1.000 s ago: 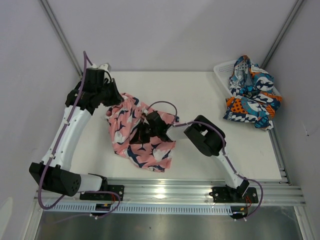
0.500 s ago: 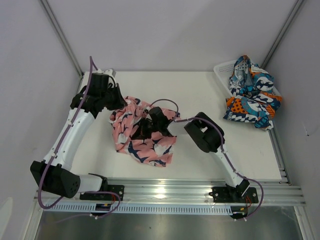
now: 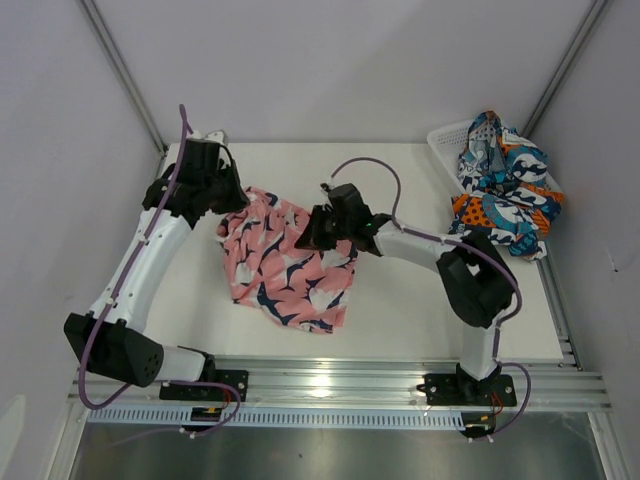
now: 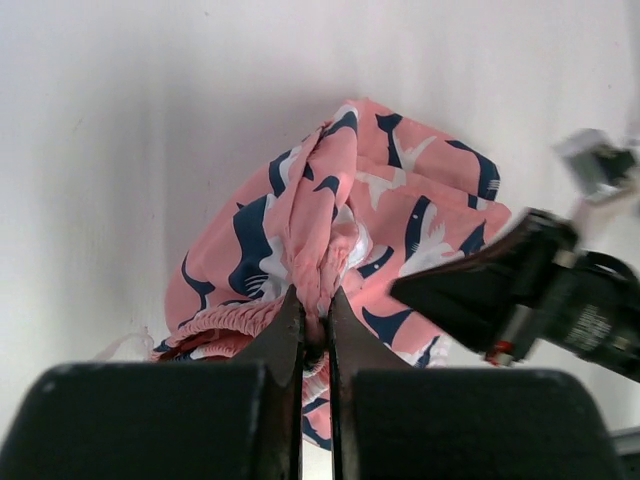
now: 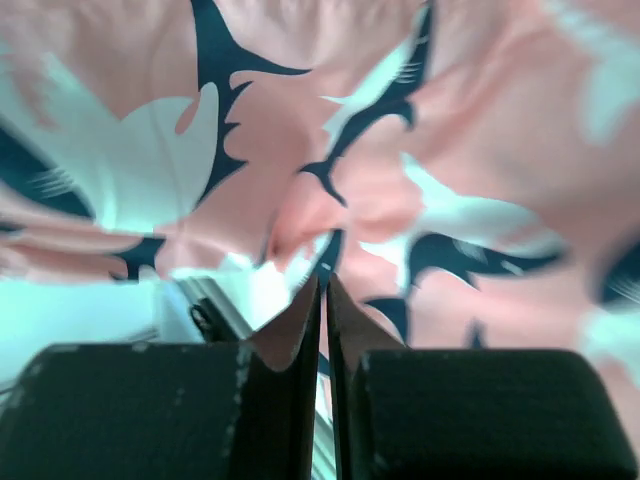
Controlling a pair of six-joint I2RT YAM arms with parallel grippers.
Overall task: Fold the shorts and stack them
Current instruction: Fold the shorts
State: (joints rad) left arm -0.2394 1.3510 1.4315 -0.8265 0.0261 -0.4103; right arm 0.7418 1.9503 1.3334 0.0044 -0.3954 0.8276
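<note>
Right gripper (image 3: pixel 322 228) has swung from the pink shorts' (image 3: pixel 290 275) middle to above their upper middle, jaws nearly together, grip unclear. Left gripper (image 3: pixel 230 200) pinches the waistband corner farthest from the basket; the cloth spans the 2.

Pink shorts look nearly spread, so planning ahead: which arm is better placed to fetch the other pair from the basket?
Probably right. The right tool sits above the pink shorts' upper middle, nearer the basket holding the patterned shorts; the left tool pinches the pink pair's far-left corner.
</note>
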